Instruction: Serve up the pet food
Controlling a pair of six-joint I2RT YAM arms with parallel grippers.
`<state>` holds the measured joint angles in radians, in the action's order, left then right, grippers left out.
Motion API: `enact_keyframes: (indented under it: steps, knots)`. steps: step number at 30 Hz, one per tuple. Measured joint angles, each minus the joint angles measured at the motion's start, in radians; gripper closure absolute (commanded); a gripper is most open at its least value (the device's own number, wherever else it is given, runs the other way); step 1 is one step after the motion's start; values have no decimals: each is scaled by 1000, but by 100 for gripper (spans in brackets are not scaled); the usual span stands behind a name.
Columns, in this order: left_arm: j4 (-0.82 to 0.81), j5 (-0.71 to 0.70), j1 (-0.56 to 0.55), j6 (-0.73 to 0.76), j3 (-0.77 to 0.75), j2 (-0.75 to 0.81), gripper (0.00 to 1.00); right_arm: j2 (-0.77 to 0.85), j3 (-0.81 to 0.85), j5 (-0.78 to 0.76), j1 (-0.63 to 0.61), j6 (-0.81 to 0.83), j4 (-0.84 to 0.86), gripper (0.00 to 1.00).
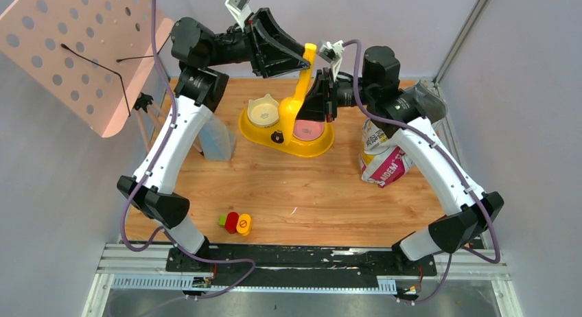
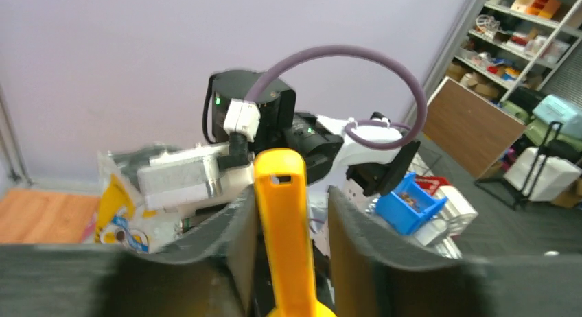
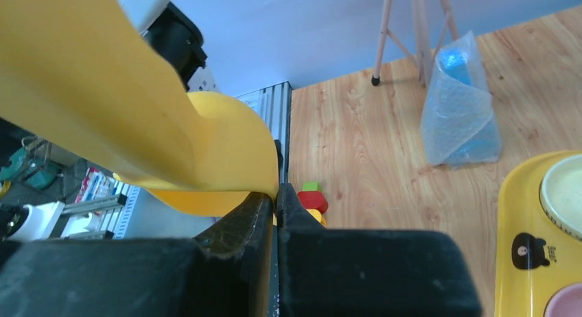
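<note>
A yellow scoop (image 1: 302, 84) stands upright over the yellow double-bowl feeder (image 1: 257, 133). My left gripper (image 1: 300, 62) sits around the top of the scoop handle (image 2: 285, 241). The handle leans on one finger, and a gap shows at the other finger (image 2: 357, 221), so the left gripper (image 2: 288, 193) is open. My right gripper (image 1: 321, 101) is lower down, shut on the thin rim of the scoop bowl (image 3: 103, 111), with its jaws (image 3: 276, 193) pressed together. The pet food is out of view.
The feeder holds a white bowl (image 1: 263, 112) and a pink bowl (image 1: 310, 130). A white printed bag (image 1: 384, 159) stands at the right. A bubble-wrap pouch (image 1: 218, 142) lies left of the feeder. Toy blocks (image 1: 235, 223) sit near the front. A pink perforated board (image 1: 75, 42) stands at the far left.
</note>
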<state>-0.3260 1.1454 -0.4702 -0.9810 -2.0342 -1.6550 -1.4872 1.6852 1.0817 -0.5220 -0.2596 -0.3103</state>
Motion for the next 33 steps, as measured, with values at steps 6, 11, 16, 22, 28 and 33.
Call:
enact_keyframes:
  steps: [6, 11, 16, 22, 28, 33]
  knots:
    - [268, 21, 123, 259, 58, 40, 8, -14, 15, -73, 103, 52, -125, 100]
    - [618, -101, 286, 559, 115, 101, 7, -177, 258, -171, 195, 266, -373, 100]
    - [895, -458, 334, 964, 326, 292, 7, -453, 803, -249, 248, 554, -734, 100]
    - [1170, -779, 304, 1346, 435, 408, 9, -286, 589, -385, 256, 903, -904, 100]
    - [1336, -962, 161, 1593, 345, 244, 9, -195, 495, -554, 231, 1207, -1045, 100]
    - [1386, -1033, 96, 1685, 325, 177, 8, -229, 494, -740, 157, 1380, -1061, 100]
